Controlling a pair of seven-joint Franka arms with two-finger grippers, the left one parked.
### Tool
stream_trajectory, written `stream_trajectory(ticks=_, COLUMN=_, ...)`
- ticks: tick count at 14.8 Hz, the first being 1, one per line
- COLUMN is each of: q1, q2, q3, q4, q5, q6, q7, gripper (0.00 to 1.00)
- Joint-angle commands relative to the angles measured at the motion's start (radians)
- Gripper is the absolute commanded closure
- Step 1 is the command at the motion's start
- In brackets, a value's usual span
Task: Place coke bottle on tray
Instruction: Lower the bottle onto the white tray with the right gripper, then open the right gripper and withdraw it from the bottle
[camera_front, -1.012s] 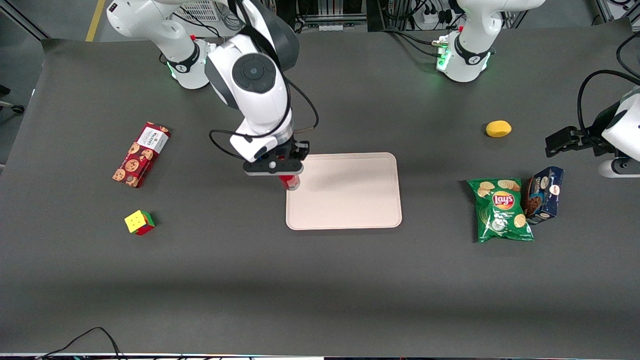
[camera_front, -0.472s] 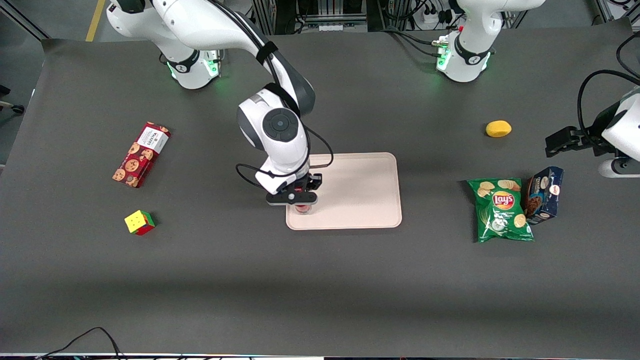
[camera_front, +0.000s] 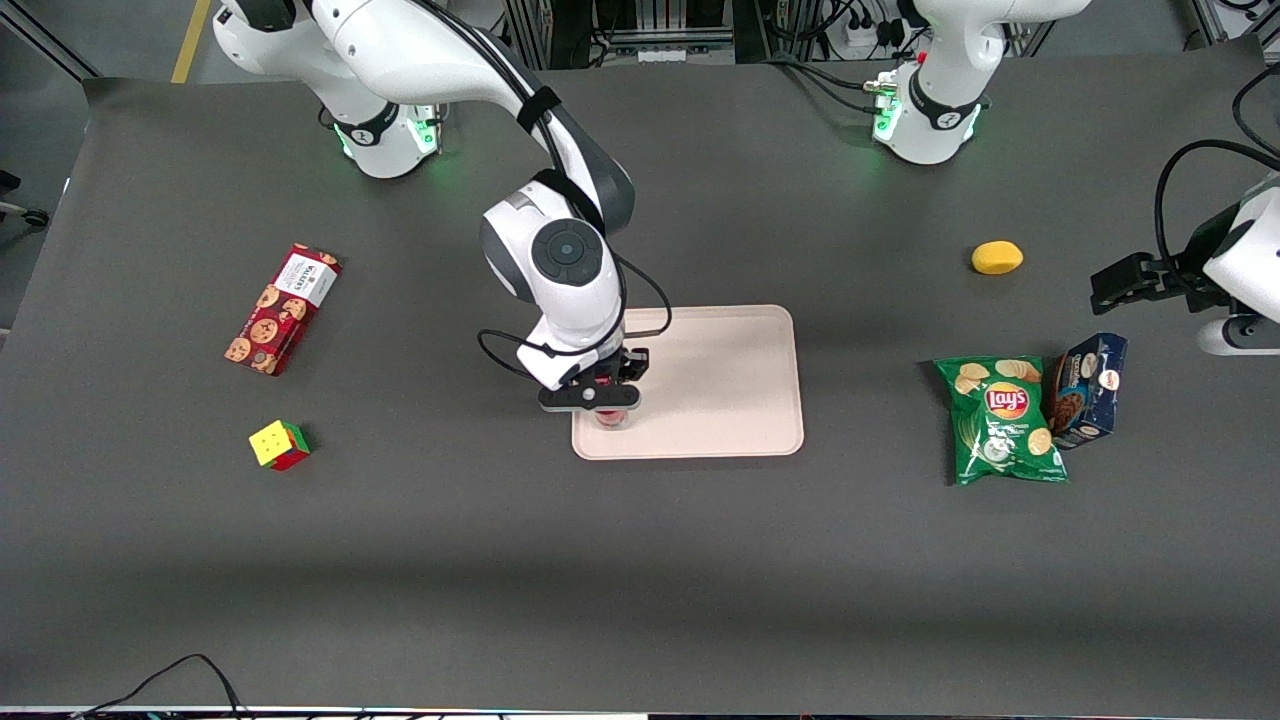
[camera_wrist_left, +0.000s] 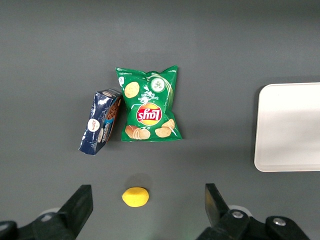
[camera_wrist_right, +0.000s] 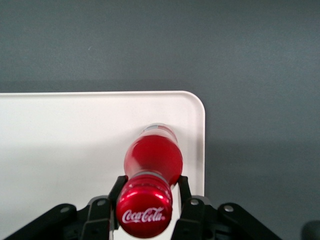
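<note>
We are looking at the tray (camera_front: 720, 380) lying in the centre of the front frame, and the gripper (camera_front: 607, 407) is hovering low over its corner nearest the camera, toward the working arm's end. Its fingers are pinching the coke bottle (camera_front: 610, 421) by the neck, just under the red cap. The bottle is hanging upright with its clear base close inside the raised rim; we cannot tell whether it is touching. We are judging that letting go here is risking a base catching the rim, or a short drop, tipping the slim bottle off the tray.
</note>
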Motion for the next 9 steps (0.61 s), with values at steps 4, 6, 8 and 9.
stream_trajectory(ticks=4, q1=0.000, q2=0.024, q3=0.006, q4=0.026, q5=0.019, q6=-0.009, q7=0.009, gripper=1.00)
stream_trajectory(ticks=6, q1=0.000, q2=0.032, q3=0.006, q4=0.026, q5=0.020, q6=-0.009, q7=0.009, gripper=1.00)
stream_trajectory(ticks=8, q1=-0.001, q2=0.034, q3=0.006, q4=0.027, q5=0.029, q6=-0.009, q7=0.013, gripper=0.79)
stream_trajectory(ticks=9, q1=-0.003, q2=0.035, q3=0.006, q4=0.027, q5=0.043, q6=-0.009, q7=0.021, gripper=0.63)
